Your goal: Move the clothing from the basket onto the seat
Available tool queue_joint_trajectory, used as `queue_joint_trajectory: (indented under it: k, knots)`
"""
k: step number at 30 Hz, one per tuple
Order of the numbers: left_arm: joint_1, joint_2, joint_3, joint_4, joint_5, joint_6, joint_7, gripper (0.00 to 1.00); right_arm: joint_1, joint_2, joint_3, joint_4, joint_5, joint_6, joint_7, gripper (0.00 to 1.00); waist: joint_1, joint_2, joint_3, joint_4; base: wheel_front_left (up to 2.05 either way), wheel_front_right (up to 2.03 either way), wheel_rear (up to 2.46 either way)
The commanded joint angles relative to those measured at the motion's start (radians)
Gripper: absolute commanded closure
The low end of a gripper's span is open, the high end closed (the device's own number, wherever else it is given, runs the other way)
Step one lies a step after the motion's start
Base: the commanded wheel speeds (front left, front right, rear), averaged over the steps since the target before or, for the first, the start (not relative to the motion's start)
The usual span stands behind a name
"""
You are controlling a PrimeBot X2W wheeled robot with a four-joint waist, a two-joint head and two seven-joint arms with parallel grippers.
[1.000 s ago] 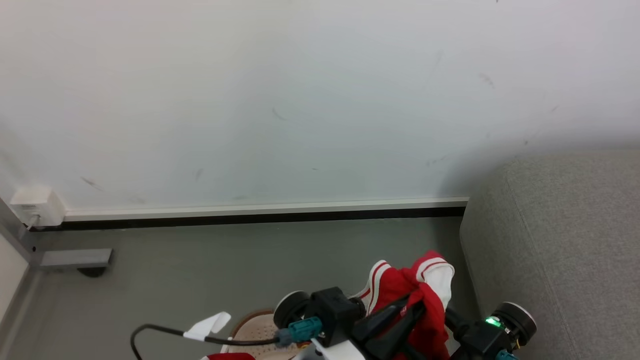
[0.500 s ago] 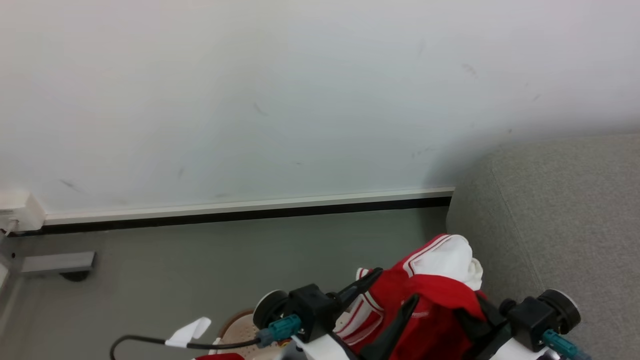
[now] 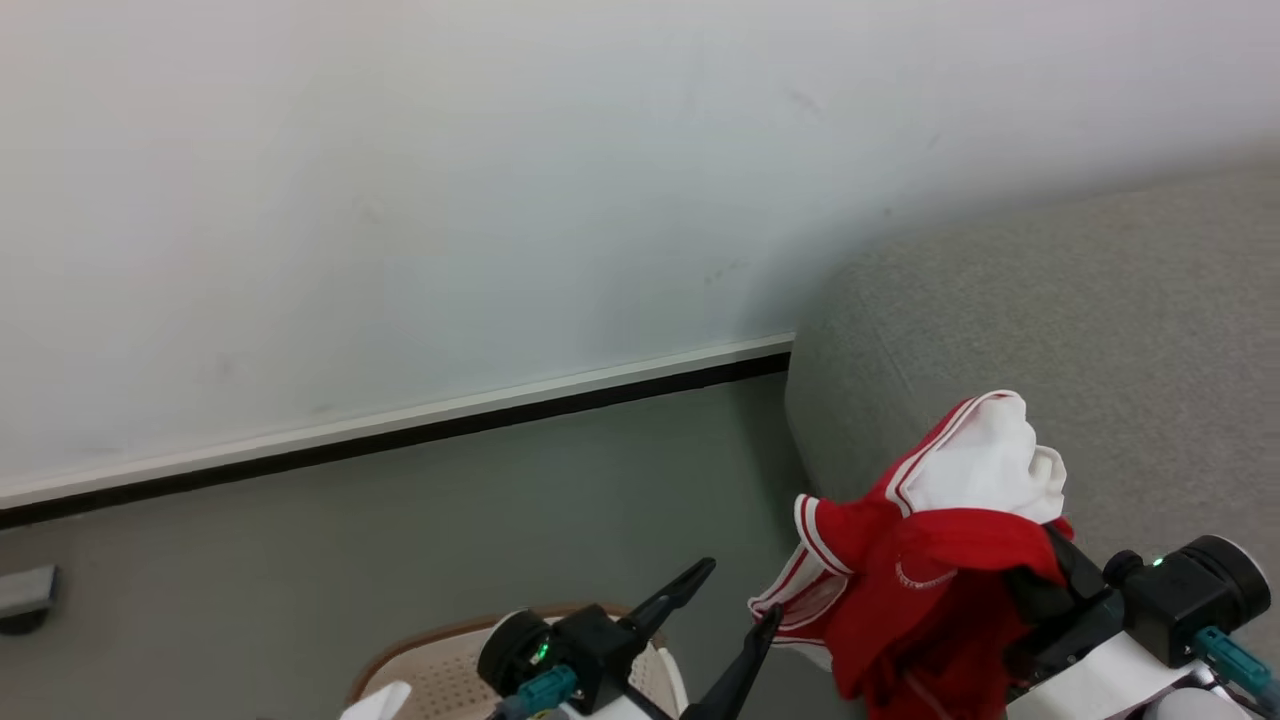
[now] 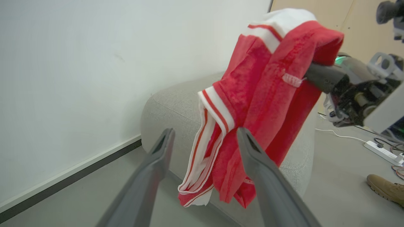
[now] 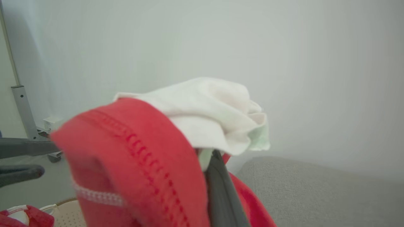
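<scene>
Jersey (image 3: pixel 930 590) nearer sofa (image 3: pixel 1100 300), bunched, red-white.

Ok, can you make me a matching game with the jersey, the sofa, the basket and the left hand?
Things:
1 jersey
2 sofa
3 basket
4 left hand

Clues:
A open, holding nothing
B hangs from the right hand
C grey, next to the wall
D cream, with little holes

Pairs: 1-B, 2-C, 3-D, 4-A
</scene>
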Motion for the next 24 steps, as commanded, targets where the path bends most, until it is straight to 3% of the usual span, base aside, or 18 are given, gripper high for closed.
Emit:
queue_joint_trajectory:
  k: [1,12,24]
  knots:
    - [-0.004,-0.008,-0.001,0.029,0.008,-0.007,-0.013,0.00,0.005,-0.011,-0.012,-0.011,0.004,0.001,-0.003,1.00,0.0000,0.0000,0.013,-0.057,0.00,0.00,0.00]
    - [-0.002,-0.046,0.015,0.087,0.052,-0.041,-0.025,0.00,0.006,-0.047,-0.070,-0.048,0.018,0.001,-0.003,1.00,0.0000,0.0000,0.048,-0.166,0.00,0.00,0.00]
    - [-0.080,-0.053,0.033,0.099,0.107,-0.064,-0.025,0.00,-0.100,-0.047,-0.180,-0.069,0.018,0.001,-0.003,1.00,0.0000,0.0000,0.194,-0.130,0.00,0.00,0.00]
